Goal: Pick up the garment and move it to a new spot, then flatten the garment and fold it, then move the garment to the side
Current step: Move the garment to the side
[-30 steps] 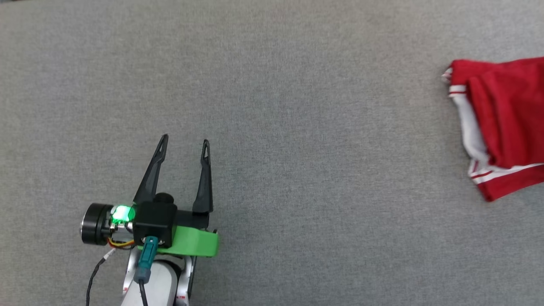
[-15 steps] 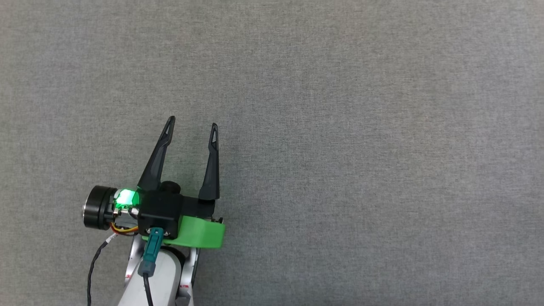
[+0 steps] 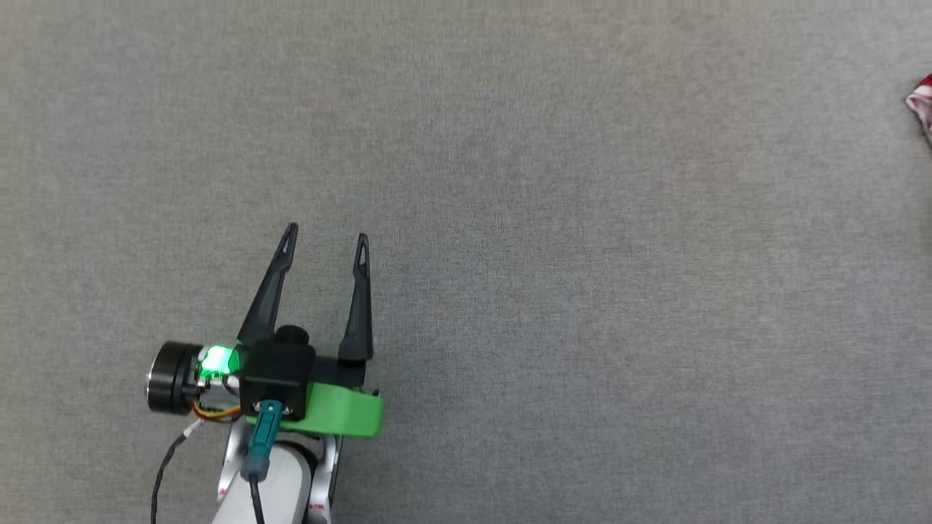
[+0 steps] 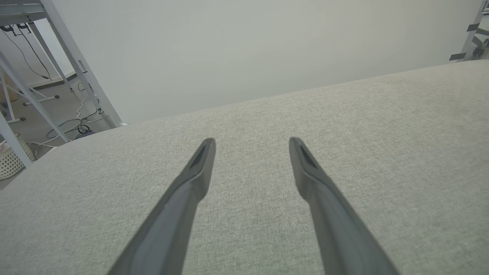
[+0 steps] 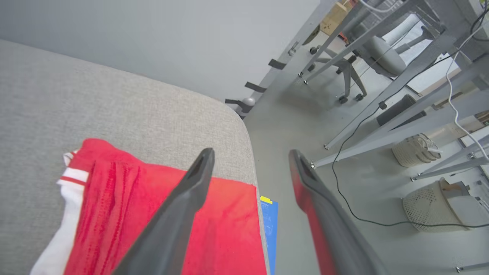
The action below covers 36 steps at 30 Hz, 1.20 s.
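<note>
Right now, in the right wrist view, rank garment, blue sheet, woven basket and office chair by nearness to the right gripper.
1. garment, on the table under the right gripper.
2. blue sheet, low beside the table edge.
3. woven basket, floor, lower right.
4. office chair, far off, top.

Red, white-sleeved garment by grey surface's edge

Open grey tabletop ahead and right of left pincer; gap between its spread fingers free. Garment just sliver at far right edge, well apart. Right pincer spread above tabletop's rounded corner; garment bunched under one finger, reaching edge. Beyond edge: floor, slanted metal frame legs, woven basket. Left side: metal frame past tabletop, wall behind.
</note>
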Available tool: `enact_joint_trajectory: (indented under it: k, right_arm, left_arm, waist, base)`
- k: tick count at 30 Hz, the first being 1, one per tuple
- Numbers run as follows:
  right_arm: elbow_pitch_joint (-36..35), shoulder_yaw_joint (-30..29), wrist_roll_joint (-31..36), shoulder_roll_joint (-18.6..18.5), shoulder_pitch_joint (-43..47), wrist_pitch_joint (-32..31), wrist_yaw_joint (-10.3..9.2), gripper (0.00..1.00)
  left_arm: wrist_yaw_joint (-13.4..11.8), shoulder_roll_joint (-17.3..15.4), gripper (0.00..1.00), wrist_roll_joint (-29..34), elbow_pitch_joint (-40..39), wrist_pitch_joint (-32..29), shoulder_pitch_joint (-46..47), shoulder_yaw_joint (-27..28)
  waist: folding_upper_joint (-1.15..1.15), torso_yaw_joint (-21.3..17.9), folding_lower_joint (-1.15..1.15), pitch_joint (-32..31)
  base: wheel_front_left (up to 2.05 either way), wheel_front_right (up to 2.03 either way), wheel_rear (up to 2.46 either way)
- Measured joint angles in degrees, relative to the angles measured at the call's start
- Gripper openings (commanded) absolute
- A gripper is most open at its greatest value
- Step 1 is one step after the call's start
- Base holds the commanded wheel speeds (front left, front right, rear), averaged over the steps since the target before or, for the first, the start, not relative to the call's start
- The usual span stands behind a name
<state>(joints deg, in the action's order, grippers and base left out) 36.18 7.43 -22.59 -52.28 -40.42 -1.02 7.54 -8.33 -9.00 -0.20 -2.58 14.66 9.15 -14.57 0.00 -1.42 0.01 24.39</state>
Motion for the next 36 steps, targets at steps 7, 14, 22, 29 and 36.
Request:
enact_joint_trajectory:
  k: [7,14,22,29,36]
  right_arm:
    - [-8.2,-5.5,6.0,9.0,0.2,12.0,-0.01,1.00]
    - [-21.8,-7.0,8.3,22.0,8.5,14.3,-0.01,1.00]
    - [-30.2,-4.3,10.6,32.3,21.6,14.9,0.00,1.00]
    - [-31.6,-4.1,10.8,38.1,31.8,15.4,0.00,1.00]
    - [-34.8,-6.2,12.6,41.5,40.0,15.5,0.00,1.00]
  left_arm:
    - [-0.6,0.0,1.00,-1.5,0.2,0.0,-4.6,0.8]
    - [-1.0,0.1,1.00,-2.4,0.5,0.0,-7.3,2.1]
    - [-0.9,0.5,1.00,-2.9,1.6,0.0,-9.5,3.4]
    - [-0.4,0.6,1.00,-3.4,2.8,0.0,-11.5,4.8]
    - [0.5,0.9,1.00,-3.9,3.7,0.0,-13.8,5.5]
  waist:
    - [0.00,-0.5,-0.01,-5.4]
    - [0.00,0.2,-0.01,-10.6]
    - [0.00,2.3,-0.01,-15.3]
    - [0.00,4.3,-0.01,-19.0]
    - [0.00,5.4,-0.01,-22.3]
  base:
    - [0.00,0.00,0.00]
    - [0.00,0.00,0.00]
    - [0.00,0.00,0.00]
    - [0.00,0.00,0.00]
    - [0.00,0.00,0.00]
